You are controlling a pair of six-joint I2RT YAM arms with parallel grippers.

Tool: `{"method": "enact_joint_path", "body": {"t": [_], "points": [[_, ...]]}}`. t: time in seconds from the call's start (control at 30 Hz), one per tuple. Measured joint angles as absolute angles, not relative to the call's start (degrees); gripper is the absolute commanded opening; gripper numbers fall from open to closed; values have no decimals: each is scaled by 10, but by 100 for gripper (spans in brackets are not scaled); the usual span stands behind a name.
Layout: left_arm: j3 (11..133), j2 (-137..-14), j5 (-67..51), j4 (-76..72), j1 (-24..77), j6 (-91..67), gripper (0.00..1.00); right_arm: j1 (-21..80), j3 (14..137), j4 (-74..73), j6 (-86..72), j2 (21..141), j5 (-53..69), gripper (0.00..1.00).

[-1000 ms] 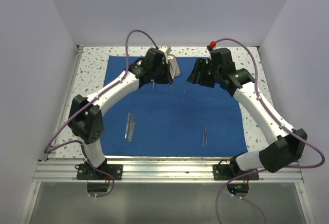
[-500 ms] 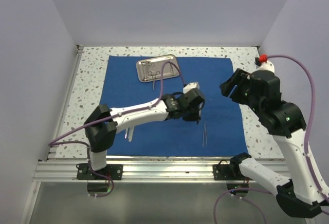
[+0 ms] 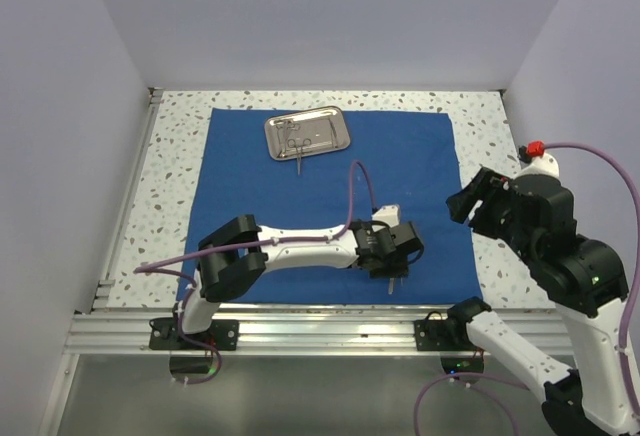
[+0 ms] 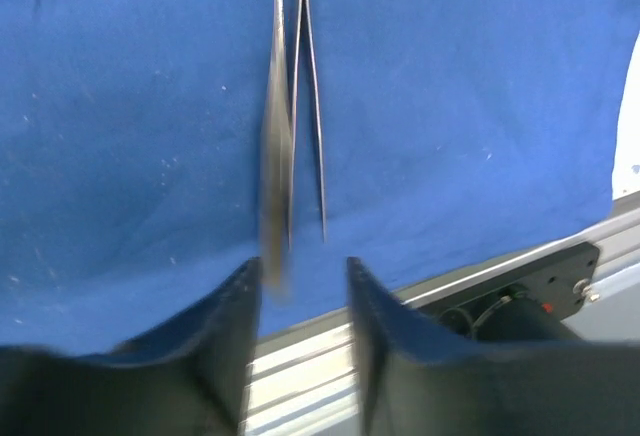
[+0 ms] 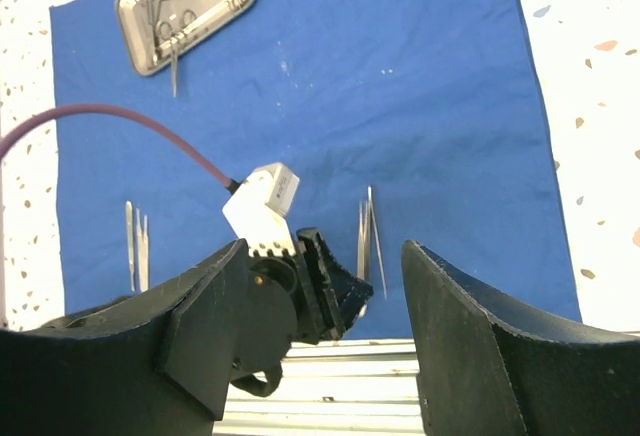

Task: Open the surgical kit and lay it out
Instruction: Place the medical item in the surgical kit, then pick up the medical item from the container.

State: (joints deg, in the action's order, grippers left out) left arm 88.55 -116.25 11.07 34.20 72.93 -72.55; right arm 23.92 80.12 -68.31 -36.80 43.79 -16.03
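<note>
Left wrist view; tweezers (image 4: 278,156) just ahead of the spread left gripper (image 4: 302,271)

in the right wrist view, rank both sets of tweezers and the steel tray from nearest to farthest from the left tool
1. Right-hand tweezers, right at the left tool, by the cloth front edge.
2. Left-hand tweezers, front left of the cloth.
3. Steel tray, far side of the cloth.

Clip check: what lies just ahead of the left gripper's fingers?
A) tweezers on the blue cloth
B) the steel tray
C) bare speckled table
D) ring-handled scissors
A: in the left wrist view, slim tweezers lie on the blue cloth just beyond the open left gripper.
</note>
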Motion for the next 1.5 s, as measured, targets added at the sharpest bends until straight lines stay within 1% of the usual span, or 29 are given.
{"method": "enact_joint_path", "body": {"t": [0.07, 0.1, 0.13, 0.17, 0.27, 0.37, 0.47, 0.6, 0.7, 0.77, 0.87, 1.03, 1.1, 1.27, 1.4, 1.5], "points": [[890, -1163, 111, 345, 729, -727, 64, 239, 801, -689, -366, 438, -160, 68], [895, -1163, 112, 351, 729, -727, 75, 239, 801, -690, -364, 439, -160, 68], [904, -1163, 113, 359, 729, -721, 79, 239, 801, -690, -363, 443, -159, 68], [914, -1162, 116, 367, 729, -720, 80, 239, 801, -688, -361, 446, -156, 68], [950, -1159, 132, 396, 729, -707, 80, 239, 804, -680, -354, 468, -146, 68], [968, -1134, 149, 430, 720, -686, 79, 238, 815, -651, -341, 515, -119, 69], [967, -1085, 164, 460, 688, -656, 79, 238, 858, -615, -323, 603, -82, 69], [934, -997, 192, 455, 583, -582, 78, 239, 907, -549, -308, 709, -61, 69], [941, -984, 215, 438, 472, -507, 76, 239, 922, -527, -298, 763, -60, 68], [985, -1029, 228, 435, 408, -455, 75, 239, 936, -527, -291, 789, -60, 67], [1088, -1148, 233, 420, 348, -382, 75, 239, 943, -530, -282, 805, -69, 68], [1275, -1352, 213, 408, 326, -303, 76, 239, 908, -545, -277, 775, -95, 68], [1309, -1402, 201, 399, 326, -287, 77, 239, 884, -561, -277, 751, -102, 68], [1310, -1434, 182, 378, 326, -272, 77, 239, 845, -589, -274, 708, -110, 68], [1324, -1439, 170, 356, 324, -272, 77, 238, 845, -596, -268, 711, -110, 68], [1336, -1447, 166, 337, 322, -272, 74, 238, 845, -596, -259, 714, -110, 68]]}}
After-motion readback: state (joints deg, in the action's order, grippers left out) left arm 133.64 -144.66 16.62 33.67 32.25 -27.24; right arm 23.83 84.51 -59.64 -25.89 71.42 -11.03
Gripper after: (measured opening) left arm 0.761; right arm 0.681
